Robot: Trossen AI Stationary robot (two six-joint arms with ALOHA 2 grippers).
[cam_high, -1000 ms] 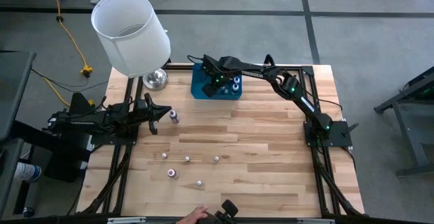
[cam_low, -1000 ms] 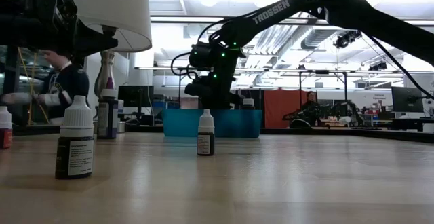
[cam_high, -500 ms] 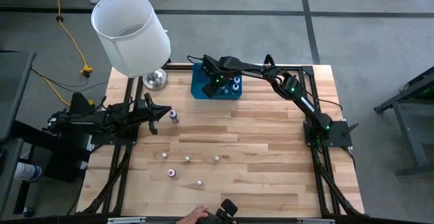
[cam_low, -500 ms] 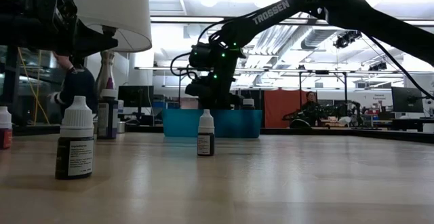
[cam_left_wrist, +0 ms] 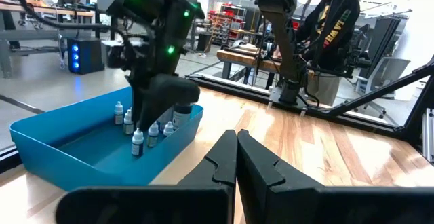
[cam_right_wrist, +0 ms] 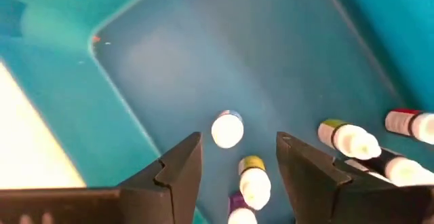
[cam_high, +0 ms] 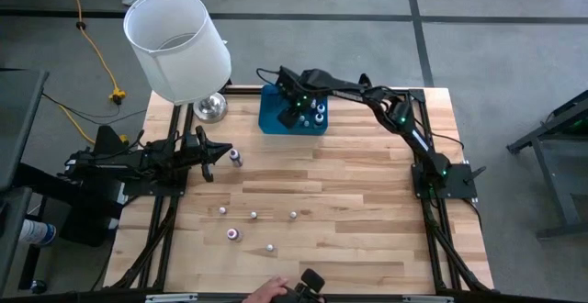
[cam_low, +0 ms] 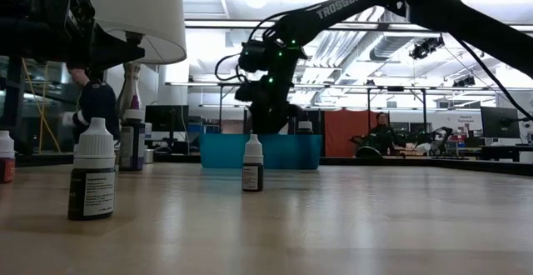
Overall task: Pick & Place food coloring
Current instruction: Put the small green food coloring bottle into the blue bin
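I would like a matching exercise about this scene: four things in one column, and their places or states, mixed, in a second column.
1. right gripper
2. left gripper
3. blue bin
4. lamp

a. shut, by the table's left edge
b. at the far left corner of the table
c. open above the bin
d. holds several bottles of food coloring

Pairs: 1-c, 2-a, 3-d, 4-b

This is a robotics lab or workshop in a large industrial hall. The butcher-block desk (cam_high: 367, 202) sits on a grey concrete floor (cam_high: 478, 55), with a yellow extension cord (cam_high: 92, 37) trailing off toward 10 o'clock. Behind the desk, the low view shows exposed ceiling ducts (cam_low: 350, 46), strip lighting and a seated person (cam_low: 381, 132) at a far workstation. Another person (cam_left_wrist: 332, 27) stands among workbenches and shelving.
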